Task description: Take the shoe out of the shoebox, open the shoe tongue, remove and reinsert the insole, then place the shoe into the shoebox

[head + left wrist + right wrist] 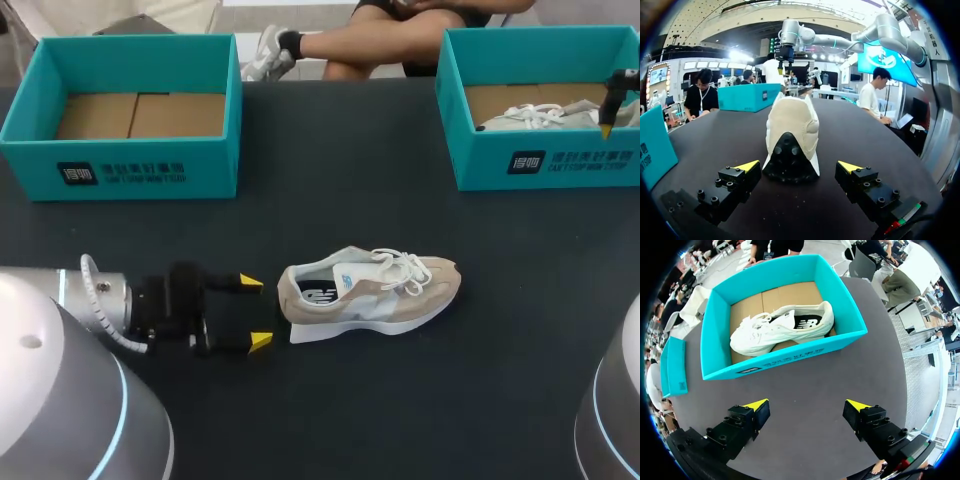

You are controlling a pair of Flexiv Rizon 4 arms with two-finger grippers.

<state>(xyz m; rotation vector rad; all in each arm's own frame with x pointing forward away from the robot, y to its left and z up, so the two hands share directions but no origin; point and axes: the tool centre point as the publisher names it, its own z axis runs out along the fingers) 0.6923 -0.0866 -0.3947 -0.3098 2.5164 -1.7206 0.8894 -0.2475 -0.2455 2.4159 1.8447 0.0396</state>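
A beige shoe (370, 290) with white laces lies on its sole on the dark table, toe to the right. My left gripper (256, 312) sits just behind its heel, open, with the fingertips short of the shoe. In the left wrist view the heel (790, 140) stands just ahead of the gap of the left gripper (798, 165), touching neither finger. My right gripper (607, 125) hangs over the right teal shoebox (560, 160). In the right wrist view that right gripper (807, 405) is open and empty above the table, with the shoebox (785, 365) and a white shoe (780, 327) ahead of it.
An empty teal shoebox (120, 170) with a brown cardboard floor stands at the back left. Bare dark table (400, 200) lies between the two boxes and around the beige shoe.
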